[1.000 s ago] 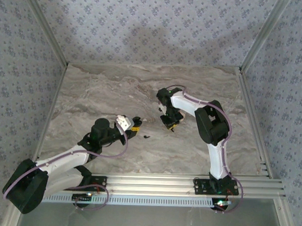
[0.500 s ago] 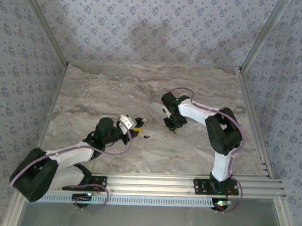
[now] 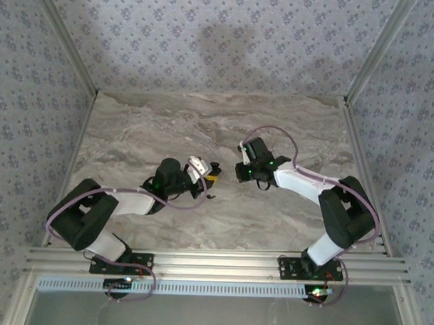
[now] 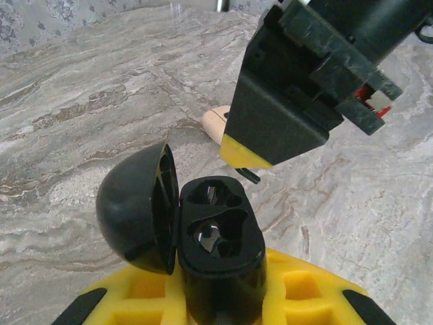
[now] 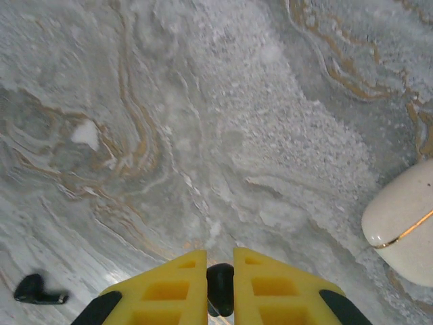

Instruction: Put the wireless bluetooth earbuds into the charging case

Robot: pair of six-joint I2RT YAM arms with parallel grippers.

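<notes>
Since the earlier frame both arms have closed toward the middle of the tabletop (image 3: 147, 131). The left arm has stretched further right and the right arm has risen a little and reached left, so the two end effectors now stand near each other.

Left end effector (image 3: 208, 172): closed on the charging case (image 4: 220, 237), gripping its lower body between the yellow fingers. The lid (image 4: 135, 210) is swung open to the left. Both wells are visible and both are empty.

Right end effector (image 3: 242, 170): pinched nearly shut on the held earbud (image 5: 220, 290), a small black bud between the yellow fingertips. In the left wrist view a short black stem protrudes below its tip, above and just behind the open case, not yet touching it.

Loose earbud (image 5: 37, 290): lying on the tabletop, apart from both end effectors and in front of the case.

Cream rounded object (image 5: 402, 227): resting on the tabletop beside the right end effector, not involved.

Assessment: case opened and presented, first earbud picked and brought near. No earbud is seated. Outstanding, as judged: seat the held earbud in a well, then fetch and seat the loose one.
</notes>
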